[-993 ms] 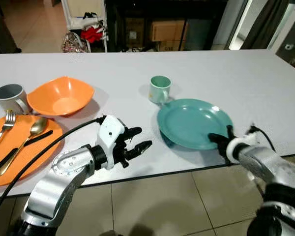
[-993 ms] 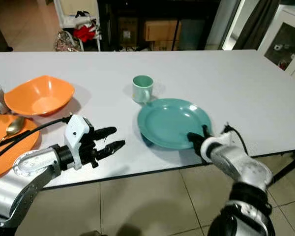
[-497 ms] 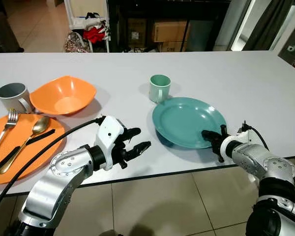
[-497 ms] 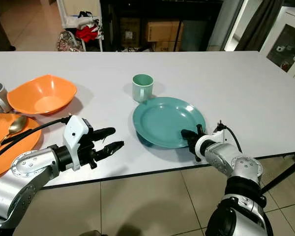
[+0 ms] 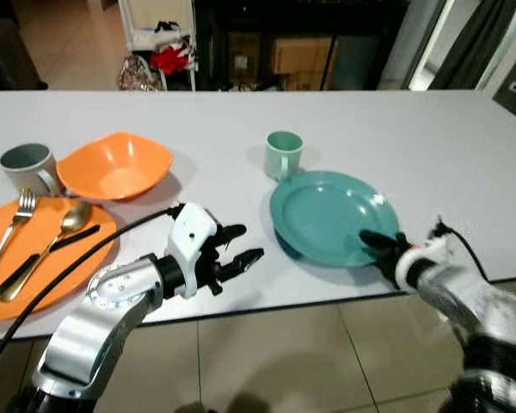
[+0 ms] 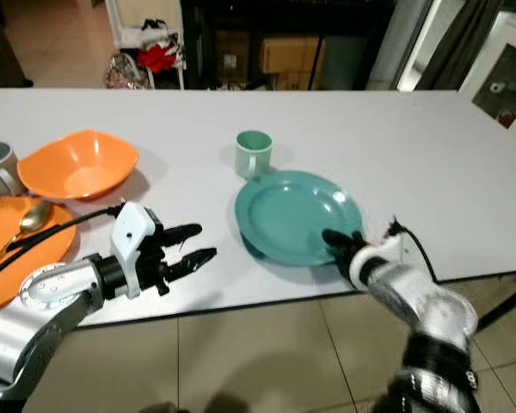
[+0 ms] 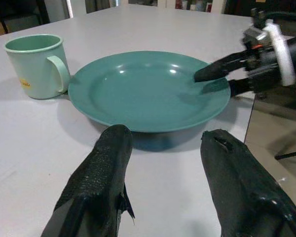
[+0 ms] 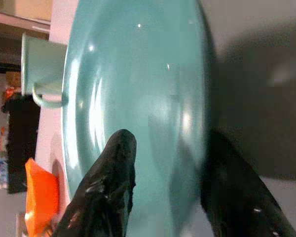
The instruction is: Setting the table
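Note:
A teal plate (image 5: 327, 211) lies on the white table (image 5: 464, 155), its left side raised a little above a dark shadow. My right gripper (image 5: 376, 246) is open around the plate's near right rim, one finger (image 8: 116, 168) on top and the other under the edge. My left gripper (image 5: 241, 245) is open with nothing in it, hovering over the table's near edge to the left of the plate. From the left wrist view its fingers (image 7: 108, 163) point at the plate (image 7: 148, 89). A mint mug (image 5: 284, 153) stands just behind the plate.
At the far left an orange plate (image 5: 82, 249) carries a fork (image 5: 13, 232), a spoon (image 5: 56, 237) and a black knife (image 5: 34, 267). Behind it stand an orange bowl (image 5: 116, 165) and a grey mug (image 5: 27, 165). The table's near edge runs just nearer me than both grippers.
The head view swayed. My right gripper stayed open around the plate's rim and the plate shifted slightly with it. The left arm stayed where it was.

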{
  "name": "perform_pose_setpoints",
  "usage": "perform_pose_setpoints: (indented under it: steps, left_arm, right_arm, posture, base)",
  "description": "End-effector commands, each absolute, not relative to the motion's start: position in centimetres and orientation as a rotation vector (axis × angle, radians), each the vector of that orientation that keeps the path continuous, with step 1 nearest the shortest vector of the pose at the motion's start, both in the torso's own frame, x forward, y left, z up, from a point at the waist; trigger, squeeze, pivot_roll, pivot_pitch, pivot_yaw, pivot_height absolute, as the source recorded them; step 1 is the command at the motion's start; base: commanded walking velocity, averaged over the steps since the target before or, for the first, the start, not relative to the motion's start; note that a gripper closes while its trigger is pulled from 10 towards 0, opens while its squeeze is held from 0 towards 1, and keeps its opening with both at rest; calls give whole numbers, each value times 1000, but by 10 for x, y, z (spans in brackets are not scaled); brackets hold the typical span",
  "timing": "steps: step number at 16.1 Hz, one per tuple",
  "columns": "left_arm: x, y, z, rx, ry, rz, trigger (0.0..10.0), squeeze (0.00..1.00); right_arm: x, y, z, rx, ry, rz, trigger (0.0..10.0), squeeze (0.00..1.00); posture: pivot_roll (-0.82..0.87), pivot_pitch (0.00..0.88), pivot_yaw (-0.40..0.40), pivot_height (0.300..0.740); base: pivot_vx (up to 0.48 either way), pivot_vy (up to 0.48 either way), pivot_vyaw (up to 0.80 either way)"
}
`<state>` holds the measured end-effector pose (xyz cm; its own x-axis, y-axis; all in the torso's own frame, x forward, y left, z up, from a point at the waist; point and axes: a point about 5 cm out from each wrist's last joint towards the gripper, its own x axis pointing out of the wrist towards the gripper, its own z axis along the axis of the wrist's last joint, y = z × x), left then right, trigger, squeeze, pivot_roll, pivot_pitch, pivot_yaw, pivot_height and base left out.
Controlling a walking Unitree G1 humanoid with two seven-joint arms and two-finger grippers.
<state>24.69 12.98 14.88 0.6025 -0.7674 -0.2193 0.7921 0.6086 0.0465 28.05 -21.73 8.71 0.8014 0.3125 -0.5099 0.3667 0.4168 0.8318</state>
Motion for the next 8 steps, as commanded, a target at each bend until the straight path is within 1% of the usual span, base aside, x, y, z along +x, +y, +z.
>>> perform_pose_setpoints:
  steps: [1,4,6,7,8]
  left_arm:
    - [244,127,149,142,187,-915,10000,0]
    - [243,126,148,135,186,-912,10000,0]
    - [242,126,149,122,184,-902,10000,0]
    - [242,127,150,105,188,-864,10000,0]
    - [244,128,152,102,170,-817,10000,0]
  right_arm:
    - [270,-219,96,1137,663,-23,10000,1000]
    - [251,-219,101,1117,647,-23,10000,1000]
    - [228,-218,109,1053,629,-16,10000,1000]
    - [210,-216,120,993,616,32,10000,1000]
    - [203,-216,127,926,609,71,10000,1000]
  posture:
    - [-3,0,-43,740]
    - [-11,0,-41,740]
    - [-17,0,-41,740]
    - [-24,0,-38,740]
    - [-27,0,-38,740]
  base:
    - [0,0,0]
    - [0,0,0]
    - [0,0,0]
    - [0,0,0]
    - [0,0,0]
